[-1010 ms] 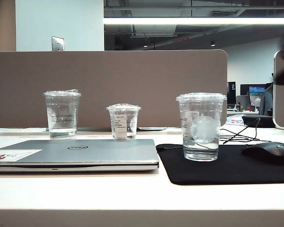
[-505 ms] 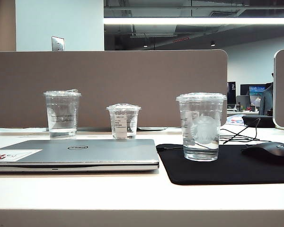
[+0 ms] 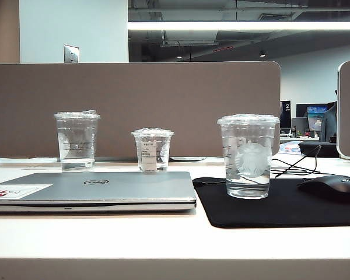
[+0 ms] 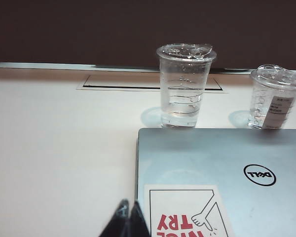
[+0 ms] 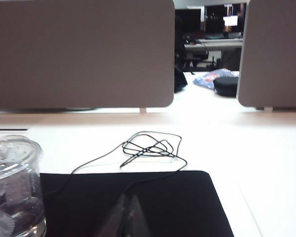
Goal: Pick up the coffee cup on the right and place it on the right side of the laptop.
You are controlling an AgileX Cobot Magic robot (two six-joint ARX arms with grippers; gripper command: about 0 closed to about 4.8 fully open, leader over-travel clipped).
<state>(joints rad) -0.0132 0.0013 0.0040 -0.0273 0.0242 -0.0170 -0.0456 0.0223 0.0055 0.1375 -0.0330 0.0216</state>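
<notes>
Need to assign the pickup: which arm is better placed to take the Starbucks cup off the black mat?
Right. Its shut claw hangs over the mouse mat beside the coffee cup. The left claw, also shut, hangs by the laptop's near left corner.

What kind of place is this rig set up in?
Most likely an open-plan office desk. Signs: a closed Dell laptop, a mouse on a black mouse pad, grey desk divider panels and monitors on desks behind.
</notes>
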